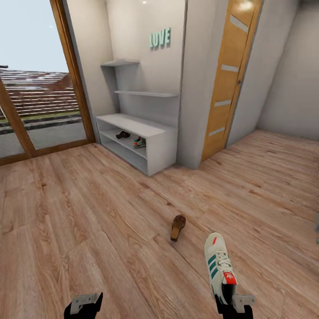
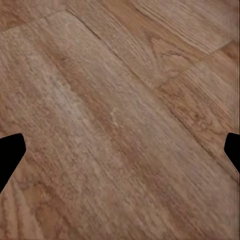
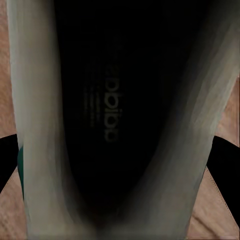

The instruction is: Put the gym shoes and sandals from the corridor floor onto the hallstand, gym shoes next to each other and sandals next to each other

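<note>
My right gripper [image 1: 231, 305] is shut on a cream gym shoe [image 1: 220, 265] with green stripes, holding it above the corridor floor [image 1: 88, 212] at the lower right. The right wrist view looks down into the shoe's dark inside [image 3: 115, 110], with black fingertips [image 3: 8, 160] against both outer sides. One dark-brown sandal [image 1: 178, 227] lies on the planks just beyond it. The grey hallstand [image 1: 133, 124] stands at the back wall, and its upper slot holds the other sandal [image 1: 122, 134] beside the other gym shoe [image 1: 140, 142]. At the lower left my left gripper [image 1: 83, 305] hangs open and empty over bare planks [image 2: 120, 100].
A glass door with a wooden frame [image 1: 71, 75] is left of the hallstand. A protruding wall corner [image 1: 190, 133] and an orange door [image 1: 230, 79] stand to its right. Open wood floor stretches between me and the hallstand.
</note>
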Robot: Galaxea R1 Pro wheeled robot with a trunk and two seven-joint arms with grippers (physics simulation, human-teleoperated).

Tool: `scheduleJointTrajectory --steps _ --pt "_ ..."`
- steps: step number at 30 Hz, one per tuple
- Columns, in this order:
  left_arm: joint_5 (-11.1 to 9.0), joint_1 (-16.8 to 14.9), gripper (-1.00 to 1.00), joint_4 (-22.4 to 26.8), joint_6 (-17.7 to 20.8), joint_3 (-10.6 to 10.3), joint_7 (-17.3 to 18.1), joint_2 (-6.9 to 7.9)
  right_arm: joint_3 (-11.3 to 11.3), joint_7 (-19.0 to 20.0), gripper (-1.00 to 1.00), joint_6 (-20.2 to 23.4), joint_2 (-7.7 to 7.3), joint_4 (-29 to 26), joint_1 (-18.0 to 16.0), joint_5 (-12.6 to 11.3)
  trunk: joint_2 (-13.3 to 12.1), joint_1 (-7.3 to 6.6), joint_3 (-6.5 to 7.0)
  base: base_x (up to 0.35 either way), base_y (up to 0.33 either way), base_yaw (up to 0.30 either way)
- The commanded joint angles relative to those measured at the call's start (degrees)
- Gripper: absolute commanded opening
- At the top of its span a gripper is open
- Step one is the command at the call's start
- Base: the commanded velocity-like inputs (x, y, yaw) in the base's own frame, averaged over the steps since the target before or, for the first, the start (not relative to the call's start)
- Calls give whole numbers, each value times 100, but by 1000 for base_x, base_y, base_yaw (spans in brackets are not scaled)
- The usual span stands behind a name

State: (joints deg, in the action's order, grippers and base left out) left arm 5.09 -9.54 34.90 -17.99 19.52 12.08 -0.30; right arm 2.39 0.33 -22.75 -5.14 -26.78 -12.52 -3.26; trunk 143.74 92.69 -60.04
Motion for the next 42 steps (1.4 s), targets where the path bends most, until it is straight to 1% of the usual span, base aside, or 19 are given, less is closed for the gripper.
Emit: scheduleJointTrajectory --steps 1,25,36,42 --pt "53 -4 100 -1 -22 43 40 -6 25 2 -100 -20 -4 6 -5 -35 2 -1 -5 10 16 -266" --pt "52 -4 100 -1 -21 43 40 -1 25 -3 -100 -19 -4 6 -5 -43 2 -1 -5 3 7 -266" --pt "50 -4 100 -1 -20 43 40 0 25 -6 -100 -19 -4 6 -5 -43 2 -1 -5 117 225 -263" --pt "53 -4 100 -1 -20 43 40 2 25 -5 -100 -19 -4 6 -5 -38 2 -1 -5 125 218 -104"
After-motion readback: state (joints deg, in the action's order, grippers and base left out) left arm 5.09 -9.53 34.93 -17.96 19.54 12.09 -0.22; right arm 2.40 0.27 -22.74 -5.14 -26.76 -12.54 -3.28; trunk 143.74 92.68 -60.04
